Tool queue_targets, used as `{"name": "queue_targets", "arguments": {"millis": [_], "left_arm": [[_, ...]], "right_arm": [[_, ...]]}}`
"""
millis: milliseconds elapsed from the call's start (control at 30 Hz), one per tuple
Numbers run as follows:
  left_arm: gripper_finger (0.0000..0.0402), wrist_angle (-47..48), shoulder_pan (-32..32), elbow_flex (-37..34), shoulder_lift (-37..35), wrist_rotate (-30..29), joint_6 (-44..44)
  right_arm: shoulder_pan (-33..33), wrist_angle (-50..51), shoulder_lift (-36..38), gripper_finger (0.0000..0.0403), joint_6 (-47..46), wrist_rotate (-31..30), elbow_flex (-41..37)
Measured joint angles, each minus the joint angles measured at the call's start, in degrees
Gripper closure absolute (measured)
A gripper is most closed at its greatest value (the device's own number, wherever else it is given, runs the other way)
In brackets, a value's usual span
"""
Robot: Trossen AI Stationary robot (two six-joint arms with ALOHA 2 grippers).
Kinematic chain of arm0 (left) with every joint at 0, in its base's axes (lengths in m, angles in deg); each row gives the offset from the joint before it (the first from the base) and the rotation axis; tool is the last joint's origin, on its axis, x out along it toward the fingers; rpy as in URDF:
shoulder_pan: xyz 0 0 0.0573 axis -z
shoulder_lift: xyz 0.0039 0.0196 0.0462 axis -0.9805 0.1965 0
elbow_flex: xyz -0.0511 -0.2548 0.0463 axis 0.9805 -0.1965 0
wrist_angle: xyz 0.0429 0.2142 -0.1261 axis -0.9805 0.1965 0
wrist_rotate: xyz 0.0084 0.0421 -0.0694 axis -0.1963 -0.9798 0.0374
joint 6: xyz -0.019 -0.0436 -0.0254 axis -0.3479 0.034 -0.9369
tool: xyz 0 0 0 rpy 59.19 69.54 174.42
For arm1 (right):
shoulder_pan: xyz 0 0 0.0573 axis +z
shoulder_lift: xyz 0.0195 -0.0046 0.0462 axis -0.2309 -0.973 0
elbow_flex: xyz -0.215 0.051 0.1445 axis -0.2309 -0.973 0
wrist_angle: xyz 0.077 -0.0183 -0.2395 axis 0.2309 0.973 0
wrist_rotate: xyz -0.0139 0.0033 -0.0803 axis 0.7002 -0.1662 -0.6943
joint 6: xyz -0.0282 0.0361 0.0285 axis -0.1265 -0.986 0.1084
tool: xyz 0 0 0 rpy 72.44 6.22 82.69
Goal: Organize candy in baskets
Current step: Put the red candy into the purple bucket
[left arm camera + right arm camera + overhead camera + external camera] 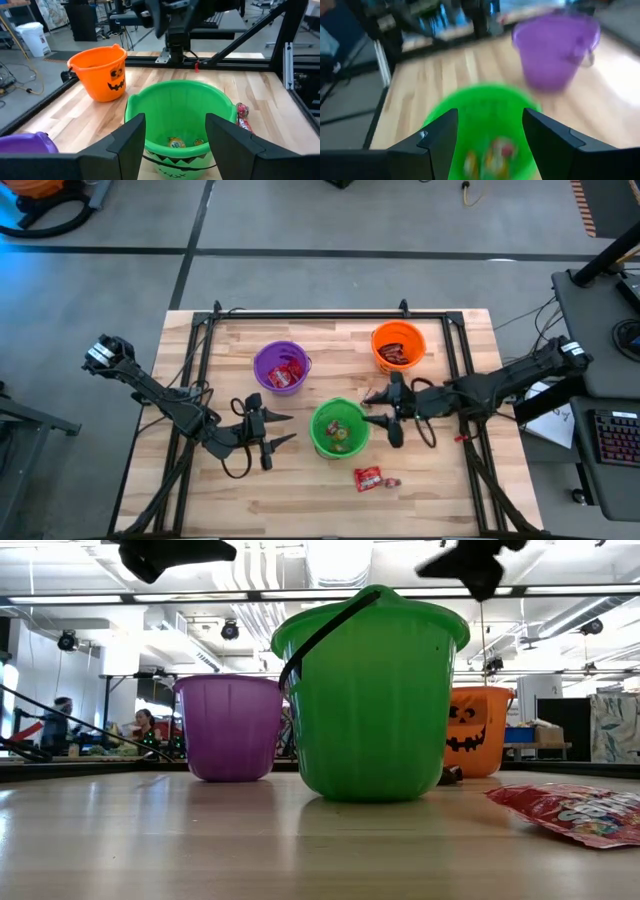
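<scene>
1. Looking down on the table (pixel 250 490), we see 3 buckets: purple (pixel 279 366), orange (pixel 398 346) and green (pixel 339 428).
2. We see the green bucket nearest the front edge, with small yellow and red sweets inside; the purple one holds red packets, the orange one dark bars.
3. Our left gripper (pixel 281 430) hangs just left of the green bucket, jaws open and empty.
4. Our right gripper (pixel 378 409) hangs at the green bucket's right rim, between it and the orange bucket, jaws open with nothing between them.
5. We see a red packet (pixel 368 477) lying on the wood in front of the green bucket, with a smaller sweet (pixel 392 481) just beside it.
</scene>
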Motion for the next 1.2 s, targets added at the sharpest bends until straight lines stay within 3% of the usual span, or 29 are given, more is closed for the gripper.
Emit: {"name": "queue_targets", "arguments": {"millis": [233, 467, 700, 933, 1200], "left_arm": [[0.0211, 0.33, -0.06, 0.00, 0.00, 0.02, -0.80], [0.0211, 0.12, -0.18, 0.00, 0.00, 0.01, -0.23], [0.0211, 0.17, -0.22, 0.00, 0.00, 0.00, -0.19], [0.0211, 0.34, -0.22, 0.00, 0.00, 0.01, 0.23], [0.0211, 0.32, -0.22, 0.00, 0.00, 0.01, 0.29]], "right_arm": [[1.44, 25.33, -1.03, 0.0186, -18.31, 12.56, 4.77], [7.50, 39.19, -2.56, 0.0188, -30.90, 14.47, 7.30], [13.10, 39.16, -5.47, 0.0187, -36.14, 13.18, 6.38], [19.88, 37.49, -14.31, 0.0182, -25.09, 11.58, 6.34], [20.63, 23.70, -24.39, 0.0182, -20.88, 9.33, 6.34]]}}
